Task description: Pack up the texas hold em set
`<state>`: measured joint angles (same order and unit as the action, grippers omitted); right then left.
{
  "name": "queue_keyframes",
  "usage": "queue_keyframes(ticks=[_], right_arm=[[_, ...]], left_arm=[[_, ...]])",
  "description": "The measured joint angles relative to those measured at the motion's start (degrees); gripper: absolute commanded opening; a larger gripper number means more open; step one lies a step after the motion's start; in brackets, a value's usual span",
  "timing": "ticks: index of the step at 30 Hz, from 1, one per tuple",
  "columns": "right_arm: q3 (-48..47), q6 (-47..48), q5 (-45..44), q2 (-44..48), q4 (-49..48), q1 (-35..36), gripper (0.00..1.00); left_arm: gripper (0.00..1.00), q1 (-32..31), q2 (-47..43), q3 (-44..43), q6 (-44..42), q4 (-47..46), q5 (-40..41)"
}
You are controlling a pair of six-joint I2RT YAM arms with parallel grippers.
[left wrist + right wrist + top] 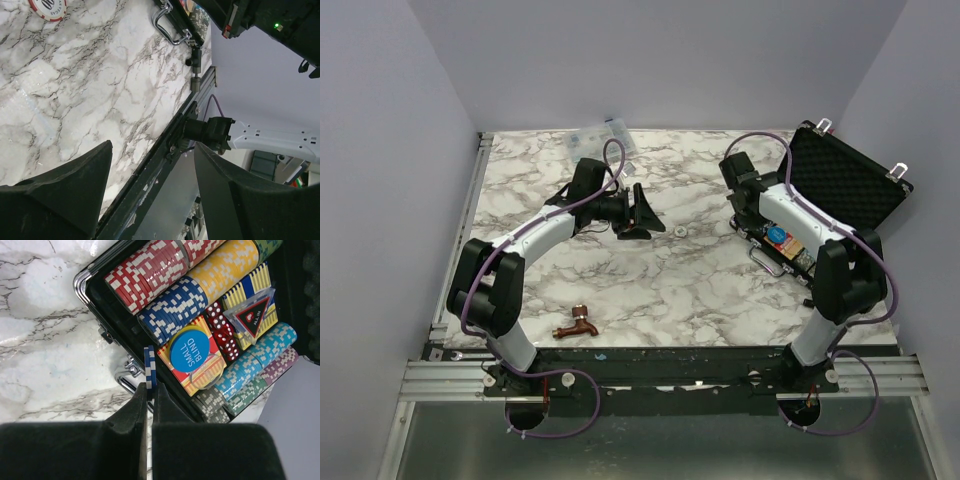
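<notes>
My right fingers are matt black with a fine grain; plastic or rubber, I can't say which. The blue-and-white chip between them looks dull and slightly chalky, like the chip rows ahead. Just past my fingertips the case has a bright chromed metal rim and handle. The blue disc is smooth, glossy plastic. The dice are translucent red, and the triangular marker is clear plastic. Under my hand the table is polished and marble-patterned. Beyond, the lid is lined with dimpled black foam.

Case at right of table, faucet front left
</notes>
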<state>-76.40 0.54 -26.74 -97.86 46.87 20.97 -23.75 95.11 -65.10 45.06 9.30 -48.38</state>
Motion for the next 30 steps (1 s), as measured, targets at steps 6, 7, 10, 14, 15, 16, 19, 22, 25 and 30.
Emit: queue_keyframes(ticks=[6,7,10,14,15,16,19,22,25,30], right_arm=[[-1.3,0.7,-2.4,-4.0,0.7,1.3,0.01],[-1.3,0.7,-2.8,-4.4,0.9,1.6,0.01],[-1.3,1.0,-4.3,-5.4,1.3,2.3,0.01],[-1.3,1.1,-6.8,-6.0,1.4,3.0,0.01],[-1.3,1.1,-7.4,-6.2,1.4,3.1,0.01],[-1.3,1.2,-8.1,-6.4,1.4,3.2,0.01],[-1.3,1.2,-9.8,-7.6,1.4,3.2,0.01],[-1.4,1.3,-10.5,-8.3,1.5,3.3,0.01],[-1.4,1.3,-11.6,-9.1,1.6,3.3,0.01],[-2.6,1.4,-12.9,-10.3,2.2,3.7,0.02]], left_arm=[[0.66,0.0,0.0,0.2,0.4,-0.7,-0.6],[0.66,0.0,0.0,0.2,0.4,-0.8,-0.7],[0.66,0.0,0.0,0.3,0.6,-1.1,-1.0],[0.66,0.0,0.0,0.3,1.2,-1.9,-1.6],[0.66,-0.1,0.0,0.3,1.4,-2.0,-1.7],[0.66,-0.1,0.0,0.3,1.6,-2.2,-1.9],[0.66,-0.2,0.0,0.3,1.7,-2.5,-2.1],[0.66,-0.3,0.0,0.3,1.8,-2.6,-2.2],[0.66,-0.3,0.0,0.3,1.8,-2.8,-2.3],[0.66,-0.3,0.0,0.3,1.8,-2.8,-2.3]])
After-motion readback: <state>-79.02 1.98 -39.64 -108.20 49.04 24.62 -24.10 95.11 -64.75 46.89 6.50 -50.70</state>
